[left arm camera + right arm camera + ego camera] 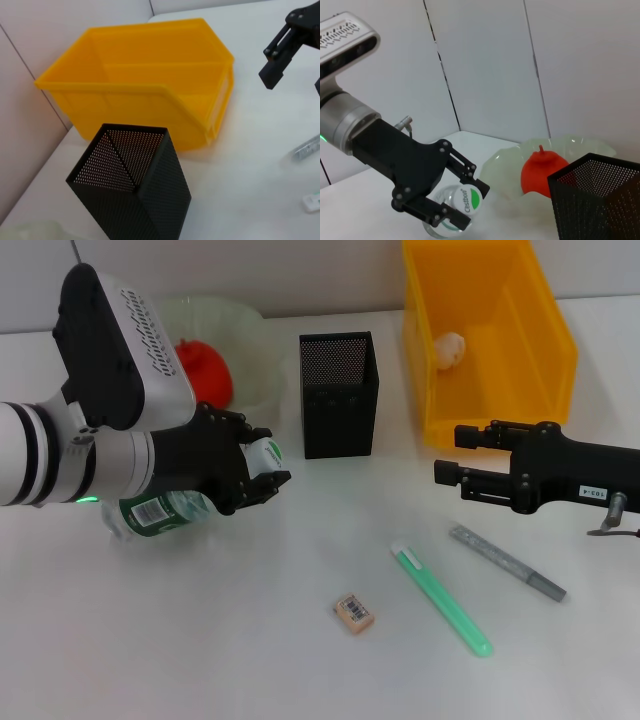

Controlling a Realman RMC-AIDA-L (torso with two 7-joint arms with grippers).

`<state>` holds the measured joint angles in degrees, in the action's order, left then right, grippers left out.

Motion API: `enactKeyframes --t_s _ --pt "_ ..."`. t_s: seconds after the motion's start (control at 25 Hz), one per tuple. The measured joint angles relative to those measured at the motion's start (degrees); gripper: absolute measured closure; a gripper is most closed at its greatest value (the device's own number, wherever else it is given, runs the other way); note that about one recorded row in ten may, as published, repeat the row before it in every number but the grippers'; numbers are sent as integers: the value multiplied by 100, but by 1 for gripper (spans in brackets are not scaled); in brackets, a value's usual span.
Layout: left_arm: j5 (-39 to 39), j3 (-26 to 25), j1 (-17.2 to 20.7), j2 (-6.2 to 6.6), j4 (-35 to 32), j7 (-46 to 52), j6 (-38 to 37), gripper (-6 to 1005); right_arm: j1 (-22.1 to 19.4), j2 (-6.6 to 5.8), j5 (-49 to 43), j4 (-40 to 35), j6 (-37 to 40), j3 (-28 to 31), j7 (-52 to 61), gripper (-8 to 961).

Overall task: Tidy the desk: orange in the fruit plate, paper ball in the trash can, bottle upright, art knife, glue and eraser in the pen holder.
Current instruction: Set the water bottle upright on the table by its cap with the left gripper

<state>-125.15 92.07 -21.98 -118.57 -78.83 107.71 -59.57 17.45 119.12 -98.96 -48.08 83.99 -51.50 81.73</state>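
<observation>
A clear bottle [160, 512] with a green label is held tilted above the table at the left. My left gripper [262, 455] is shut on its white-capped neck, which also shows in the right wrist view [462, 202]. The orange [205, 370] sits in the pale fruit plate [255, 350]. The paper ball [450, 348] lies in the yellow bin [545, 340]. The black mesh pen holder [340, 395] stands between them. An eraser [353, 612], a green stick [440, 600] and a grey pen-shaped tool [505, 562] lie in front. My right gripper [452, 455] hovers open and empty above the grey tool.
The yellow bin stands at the back right, close beside the pen holder [135, 185]. A white wall runs behind the table. Bare table lies in front of the bottle and left of the eraser.
</observation>
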Motion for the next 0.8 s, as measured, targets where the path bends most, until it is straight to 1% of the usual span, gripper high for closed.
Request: enactKeyframes --t_s 0.8 --pt "0 39 338 -14 -763 323 -75 532 13 6 9 -10 -3 0 0 320"
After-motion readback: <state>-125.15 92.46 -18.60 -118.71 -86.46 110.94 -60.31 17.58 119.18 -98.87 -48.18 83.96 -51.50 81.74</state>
